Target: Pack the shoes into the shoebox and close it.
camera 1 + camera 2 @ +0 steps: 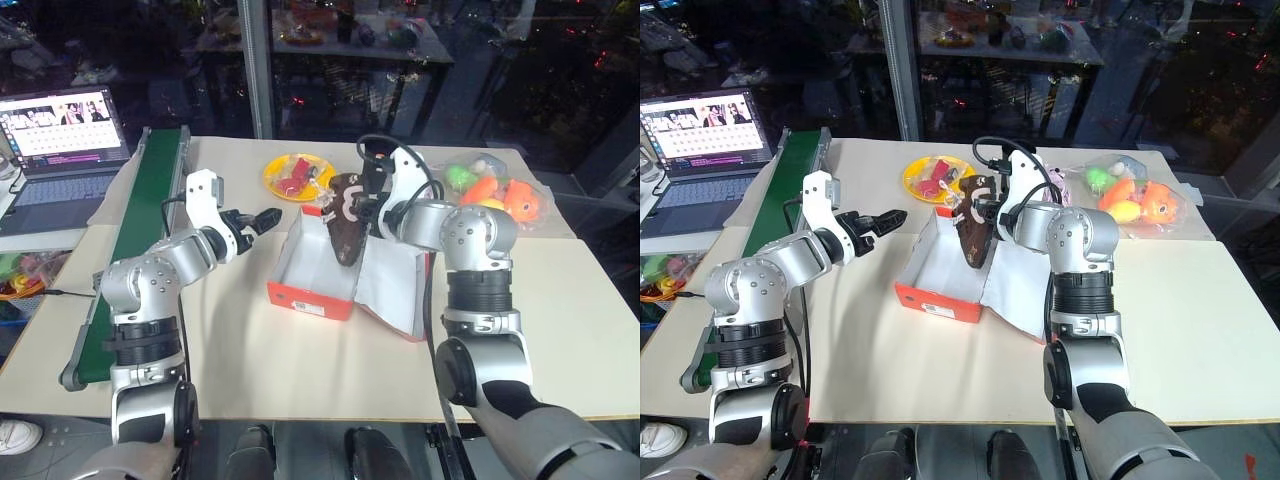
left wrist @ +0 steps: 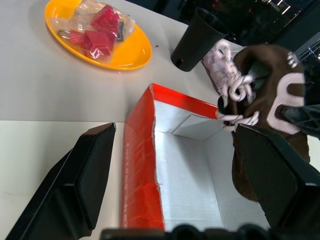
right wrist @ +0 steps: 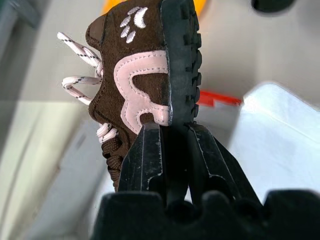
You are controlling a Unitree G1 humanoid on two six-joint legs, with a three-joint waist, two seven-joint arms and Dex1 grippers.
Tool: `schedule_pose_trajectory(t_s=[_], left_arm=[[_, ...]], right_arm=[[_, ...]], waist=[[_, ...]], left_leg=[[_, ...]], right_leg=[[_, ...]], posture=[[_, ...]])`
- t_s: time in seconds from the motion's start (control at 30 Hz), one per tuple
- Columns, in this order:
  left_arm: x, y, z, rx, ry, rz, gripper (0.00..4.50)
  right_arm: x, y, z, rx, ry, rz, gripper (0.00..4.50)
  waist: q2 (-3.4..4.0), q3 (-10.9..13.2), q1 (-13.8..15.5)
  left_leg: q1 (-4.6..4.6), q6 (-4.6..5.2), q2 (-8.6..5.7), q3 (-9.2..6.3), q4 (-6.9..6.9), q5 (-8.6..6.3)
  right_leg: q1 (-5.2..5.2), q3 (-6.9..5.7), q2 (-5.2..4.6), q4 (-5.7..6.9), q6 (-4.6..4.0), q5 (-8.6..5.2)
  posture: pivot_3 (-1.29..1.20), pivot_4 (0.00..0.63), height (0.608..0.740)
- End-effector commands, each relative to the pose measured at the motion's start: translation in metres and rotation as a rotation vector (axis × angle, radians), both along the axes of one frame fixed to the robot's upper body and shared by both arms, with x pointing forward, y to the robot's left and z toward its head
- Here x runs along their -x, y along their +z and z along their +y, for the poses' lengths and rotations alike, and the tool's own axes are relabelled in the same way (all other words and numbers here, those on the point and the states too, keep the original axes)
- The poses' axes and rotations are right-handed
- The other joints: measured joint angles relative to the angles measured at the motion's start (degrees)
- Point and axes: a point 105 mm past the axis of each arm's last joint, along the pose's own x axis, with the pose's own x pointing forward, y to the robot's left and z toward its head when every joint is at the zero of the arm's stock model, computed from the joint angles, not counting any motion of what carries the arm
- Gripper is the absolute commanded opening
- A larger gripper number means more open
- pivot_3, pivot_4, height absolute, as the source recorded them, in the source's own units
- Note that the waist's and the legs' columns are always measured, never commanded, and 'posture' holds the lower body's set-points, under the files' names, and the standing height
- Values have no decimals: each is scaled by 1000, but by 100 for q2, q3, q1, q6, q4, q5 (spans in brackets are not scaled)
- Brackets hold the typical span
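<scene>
White table (image 1: 250,350), shoebox (image 1: 310,295), yellow plate (image 1: 298,176), bagged toys (image 1: 495,195)

A lab; laptop (image 1: 62,135), green conveyor (image 1: 140,225), dark glass walls (image 1: 420,60).

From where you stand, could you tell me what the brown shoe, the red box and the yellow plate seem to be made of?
Brown shoe: matte, napped upper, probably suede or imitation, with a stitched pale marking and a black treaded, rubber-like sole.
Red box: likely cardboard, with thin folded walls, white inside.
Yellow plate: smooth and slightly glossy, probably plastic.
</scene>
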Motion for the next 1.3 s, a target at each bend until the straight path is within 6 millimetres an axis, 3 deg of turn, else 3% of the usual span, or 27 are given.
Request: schedule_pose_trajectory(t_s=[0.03, 0.23, 0.67, 0.9, 1.17, 1.3], left_arm=[[2, 10, 0, -4, 13, -55, 4107], [4, 4, -6, 6, 10, -45, 4107], [8, -3, -12, 28, 12, -30, 4107], [10, -6, -11, 28, 19, -25, 4151], [8, -7, -6, 2, 37, -27, 4151], [7, -6, -6, -1, 37, -29, 4151]], right_arm=[[2, 10, -3, 7, -28, 19, 211], [6, -13, -4, -44, -81, 134, 211], [15, -54, -15, 58, -169, 288, 211], [16, -54, -10, 83, -160, 279, 194], [13, -30, -5, 98, -141, 190, 191], [15, -29, -4, 112, -123, 182, 191]], waist=[[0, 0, -6], [0, 0, -21], [0, 0, -12], [0, 0, -23], [1, 0, -24], [1, 0, -24]], left_leg=[[0, 0, 0, 0, 0, 0], [0, 0, 0, 0, -1, 0], [0, 0, -1, -1, 1, 0], [0, 0, -1, -2, 1, 0], [1, 0, -1, -2, 0, 0], [1, 0, -1, -2, -1, 0]], right_leg=[[0, 0, 0, -1, 0, 0], [0, 0, 0, -1, 0, 0], [3, 0, -1, -3, 1, 0], [2, -1, 0, 0, 1, 0], [2, -1, 0, -1, 1, 0], [1, -1, 0, -2, 1, 0]], posture=[[0, 150, 736], [0, 150, 736], [0, 150, 736], [0, 150, 736], [0, 150, 736], [0, 150, 736]])
